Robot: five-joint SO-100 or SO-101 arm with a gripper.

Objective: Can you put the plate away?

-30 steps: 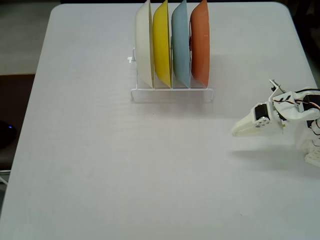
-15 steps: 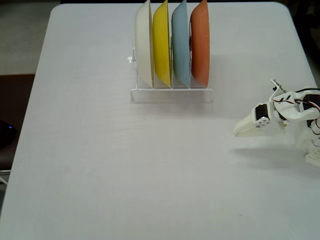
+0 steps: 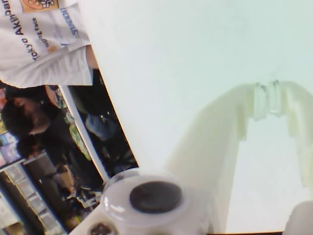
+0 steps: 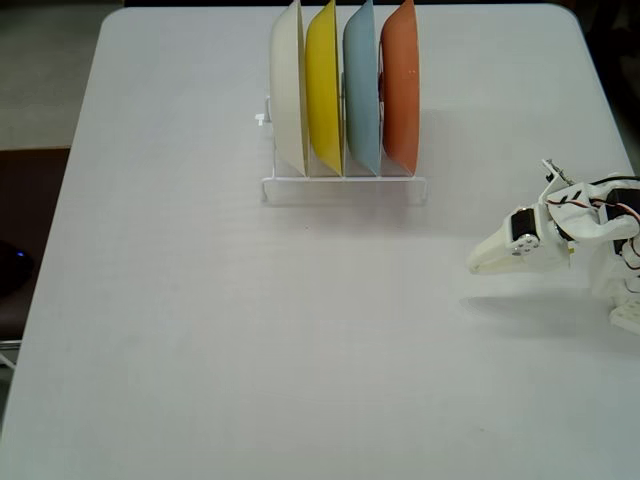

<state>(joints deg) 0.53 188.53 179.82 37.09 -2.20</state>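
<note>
Fixed view: the orange-red plate stands on edge in the white rack, rightmost slot as that view shows it. Beside it, going left: light blue plate, yellow plate, cream plate. Your gripper sits low at the right side of the white table, well apart from the rack, tip pointing left. Its fingers look drawn together with nothing between them (the wrist view is washed out, so the tips are hard to read there). A person in a white printed shirt shows beyond the table edge.
</note>
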